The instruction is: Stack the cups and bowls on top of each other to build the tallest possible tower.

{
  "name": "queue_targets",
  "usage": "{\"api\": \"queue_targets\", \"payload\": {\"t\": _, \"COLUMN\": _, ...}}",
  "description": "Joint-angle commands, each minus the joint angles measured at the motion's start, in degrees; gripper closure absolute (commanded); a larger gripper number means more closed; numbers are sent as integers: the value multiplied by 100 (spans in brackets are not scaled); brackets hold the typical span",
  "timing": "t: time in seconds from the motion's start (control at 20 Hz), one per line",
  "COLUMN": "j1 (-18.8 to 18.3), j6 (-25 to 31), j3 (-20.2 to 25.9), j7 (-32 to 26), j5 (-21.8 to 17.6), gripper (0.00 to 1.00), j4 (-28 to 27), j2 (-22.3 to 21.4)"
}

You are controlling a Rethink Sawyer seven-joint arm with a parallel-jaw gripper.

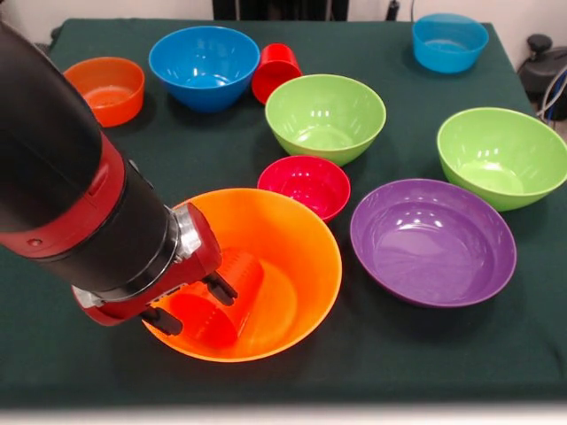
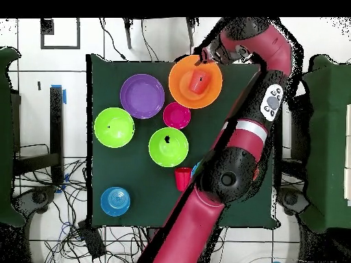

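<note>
My gripper (image 1: 192,304) clamps the orange cup (image 1: 221,301), tilted inside the big orange bowl (image 1: 301,239), beside the small crimson bowl (image 1: 304,184)

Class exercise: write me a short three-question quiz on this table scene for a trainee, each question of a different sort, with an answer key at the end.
1. True or false: the orange cup stands inside the big orange bowl.
2. Which bowl sits closest to the big orange bowl's rim? A) the purple bowl B) the small crimson bowl C) the small orange bowl
3. Fill in: the red cup lies on its ____ between a blue bowl and a lime green bowl.

Key: 1 true; the gripper is at the cup, jaws on either side. 2 B. 3 side.
</note>
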Motion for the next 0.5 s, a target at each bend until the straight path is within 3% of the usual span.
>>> {"api": "queue_targets", "payload": {"t": 0.05, "j1": -6, "j6": -306, "j3": 100, "j7": -1797, "j5": -414, "gripper": 0, "j4": -160, "j2": 169}}
{"api": "queue_targets", "payload": {"t": 0.5, "j1": 8, "j6": -320, "j3": 296, "j7": -1783, "j5": -590, "gripper": 0, "j4": -173, "j2": 265}}
